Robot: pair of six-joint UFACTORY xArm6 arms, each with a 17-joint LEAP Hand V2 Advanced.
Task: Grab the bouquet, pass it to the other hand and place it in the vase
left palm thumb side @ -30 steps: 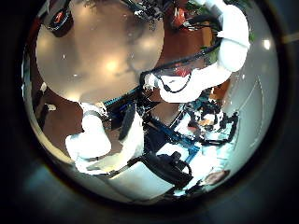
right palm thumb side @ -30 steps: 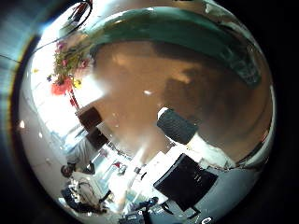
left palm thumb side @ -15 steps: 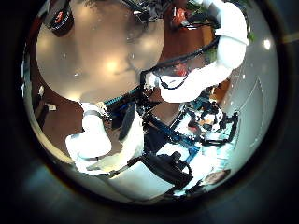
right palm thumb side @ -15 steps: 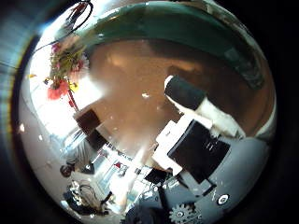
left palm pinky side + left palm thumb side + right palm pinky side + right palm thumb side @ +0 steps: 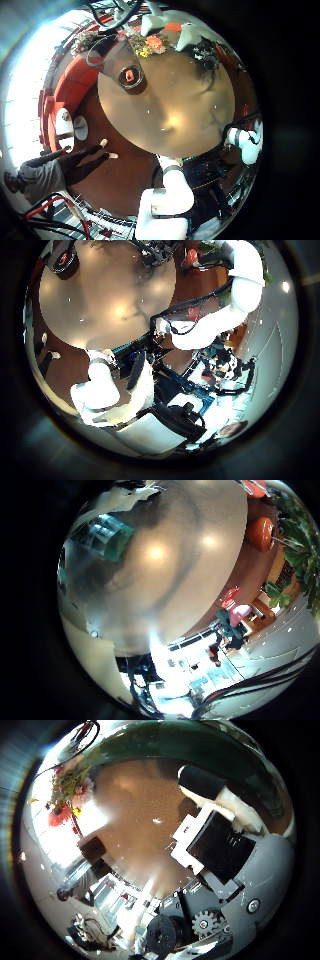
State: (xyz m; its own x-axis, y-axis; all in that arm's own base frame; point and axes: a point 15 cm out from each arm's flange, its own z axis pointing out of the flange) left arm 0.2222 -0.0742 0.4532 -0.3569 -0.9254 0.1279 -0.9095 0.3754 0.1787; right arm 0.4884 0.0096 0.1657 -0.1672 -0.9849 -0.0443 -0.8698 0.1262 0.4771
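Fingers (image 5: 215,830) of the right hand (image 5: 225,870) have curled much further into its thumb-side view than a second ago, closing round the bouquet's green stems. Bouquet (image 5: 68,788) lies across the right palm. Left hand's fingers cannot be told

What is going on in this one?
The bouquet of pink, red and yellow flowers is in the right hand's grasp. It lies across the palm over the round brown table, with the fingers closing round its stems. The dark round vase stands on the table apart from the bouquet.
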